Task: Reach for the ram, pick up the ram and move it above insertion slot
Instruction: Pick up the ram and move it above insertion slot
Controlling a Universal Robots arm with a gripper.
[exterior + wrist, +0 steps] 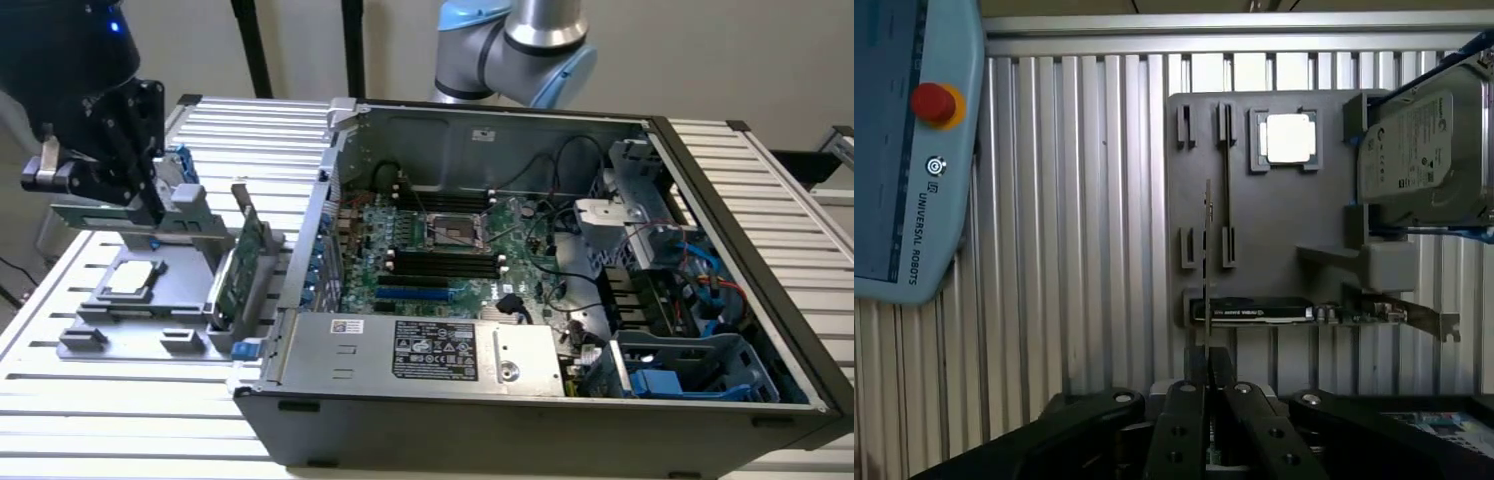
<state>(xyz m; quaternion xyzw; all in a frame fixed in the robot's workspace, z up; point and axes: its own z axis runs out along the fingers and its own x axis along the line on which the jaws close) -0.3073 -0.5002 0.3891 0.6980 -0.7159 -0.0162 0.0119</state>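
End effector [1206, 362] nearly closed, gripping ram [1207, 262]

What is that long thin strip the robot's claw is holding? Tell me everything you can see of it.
That is the ram, a long, narrow circuit-board stick. The wrist view sees it edge-on, so it looks like a thin dark line running straight out from the gripper, whose fingers are shut on its middle. It lies over the grey holder tray; it does not touch the tray. Its chips cannot be made out.
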